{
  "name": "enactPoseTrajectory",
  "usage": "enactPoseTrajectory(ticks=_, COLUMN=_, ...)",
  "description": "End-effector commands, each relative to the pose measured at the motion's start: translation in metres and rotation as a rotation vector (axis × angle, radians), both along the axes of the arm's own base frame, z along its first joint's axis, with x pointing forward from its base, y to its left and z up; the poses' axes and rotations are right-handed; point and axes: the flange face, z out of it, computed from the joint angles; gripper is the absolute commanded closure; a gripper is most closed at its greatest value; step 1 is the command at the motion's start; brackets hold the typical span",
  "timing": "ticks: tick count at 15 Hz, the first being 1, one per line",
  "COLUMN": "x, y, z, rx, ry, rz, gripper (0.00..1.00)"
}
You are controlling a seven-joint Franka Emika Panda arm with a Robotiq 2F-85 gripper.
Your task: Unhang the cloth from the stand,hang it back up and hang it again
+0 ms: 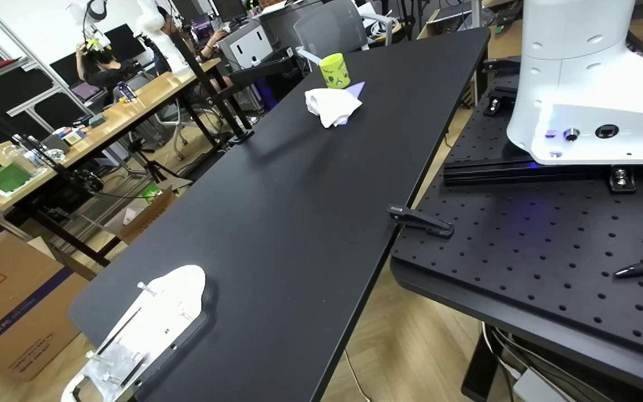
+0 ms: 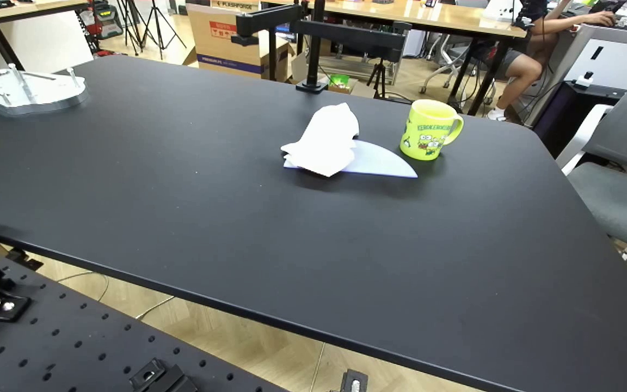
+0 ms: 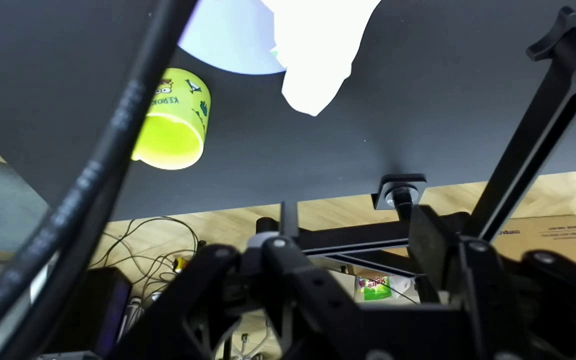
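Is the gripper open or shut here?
Open: the wrist view shows the gripper with its fingers wide apart, the cloth not between them.

Cloth (image 2: 325, 142) is white; mug (image 2: 425, 130) is lime, cartoon-printed.

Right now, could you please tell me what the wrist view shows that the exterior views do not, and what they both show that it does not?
Only the wrist view shows the pincer, its jaws apart, and a thick black cable with white print.
Only the exterior views show the white pegged board and the perforated mounting plate.
All three share the white cloth, the lavender fin-shaped piece partly hidden by it, the yellow-green frog-cartoon mug and the black tabletop.
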Motion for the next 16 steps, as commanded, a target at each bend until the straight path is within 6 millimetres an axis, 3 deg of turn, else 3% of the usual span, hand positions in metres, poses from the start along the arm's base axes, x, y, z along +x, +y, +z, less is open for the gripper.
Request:
enactPoseTrajectory(ticks=1, x=0.005, y=-0.011, z=-0.018, rx=-0.070, ry=-0.039, rz=-0.002, gripper=0.08)
enactPoseTrajectory(ticks=3, x=0.009, y=-0.017, z=-0.033, rx=-0.061, ry=-0.045, rz=-0.025, gripper=0.00)
enactPoseTrajectory(ticks=4, x=0.004, y=-0.010, z=-0.024, rx=-0.053, ry=-0.037, rz=-0.014, gripper=0.12)
enactPoseTrajectory(ticks=6, x=0.006, y=-0.015, z=-0.037, rx=-0.061, ry=-0.032, rz=-0.022, gripper=0.01)
enactPoseTrajectory(ticks=16, x=0.009, y=-0.013, z=-0.041, rx=-0.071, ry=-0.045, rz=-0.026, gripper=0.00)
